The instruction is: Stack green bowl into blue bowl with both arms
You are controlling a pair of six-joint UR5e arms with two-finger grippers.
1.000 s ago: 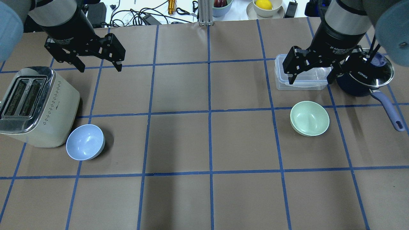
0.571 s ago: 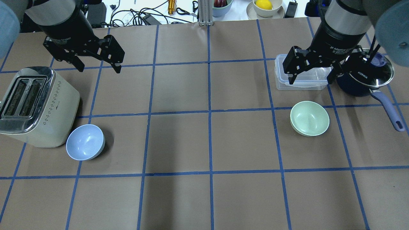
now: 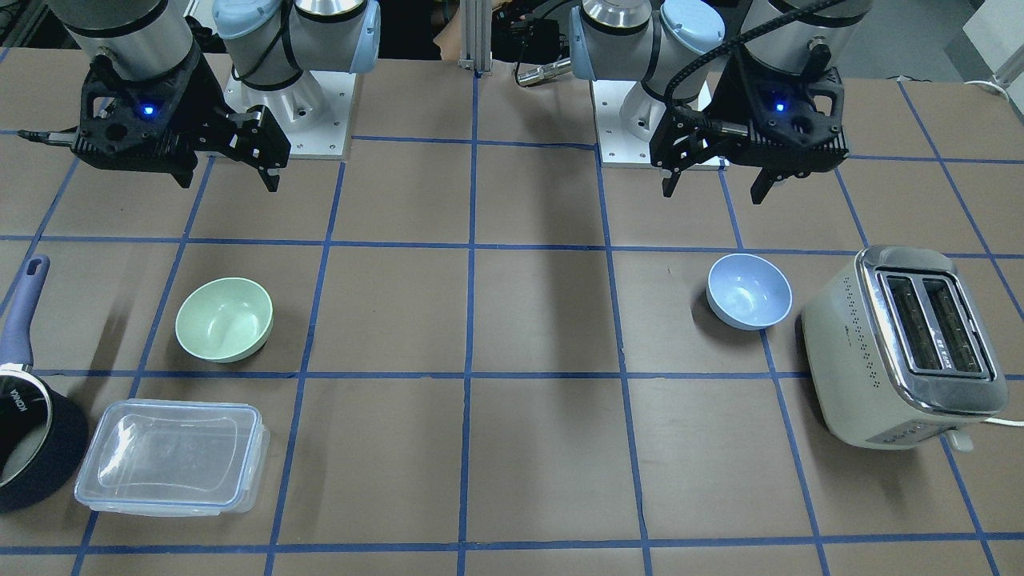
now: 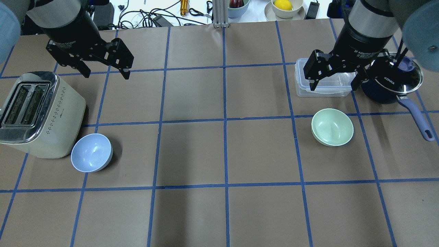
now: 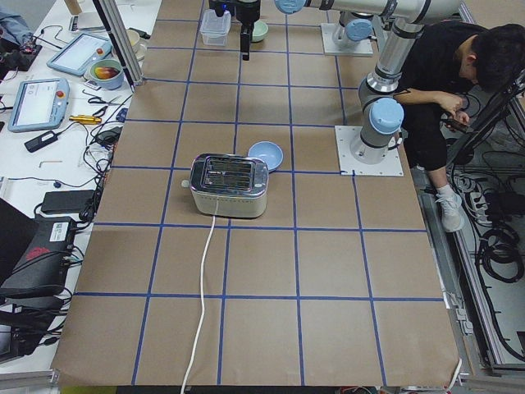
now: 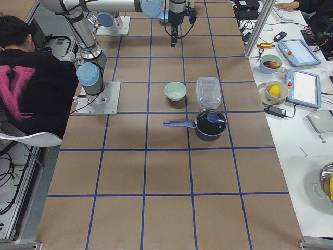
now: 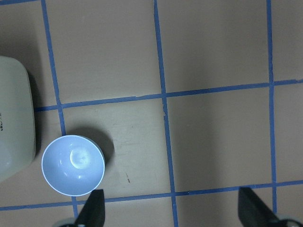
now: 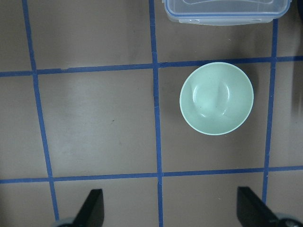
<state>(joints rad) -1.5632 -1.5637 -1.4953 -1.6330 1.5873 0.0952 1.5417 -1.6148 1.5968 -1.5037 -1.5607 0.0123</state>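
The green bowl [image 4: 332, 127] sits upright on the table's right side; it also shows in the front view [image 3: 224, 319] and the right wrist view [image 8: 216, 98]. The blue bowl [image 4: 91, 152] sits upright on the left side, beside the toaster, and shows in the front view [image 3: 750, 291] and the left wrist view [image 7: 73, 165]. My left gripper [image 4: 104, 72] hangs open and empty, high above the table and farther back than the blue bowl. My right gripper [image 4: 334, 85] hangs open and empty, high over the table, near the green bowl.
A cream toaster [image 4: 37, 113] stands close to the blue bowl's left. A clear lidded container [image 3: 170, 456] and a dark blue saucepan [image 4: 391, 85] with a glass lid lie just behind the green bowl. Operators sit behind the robot.
My left gripper has shifted very slightly. The right gripper and both bowls have not moved.
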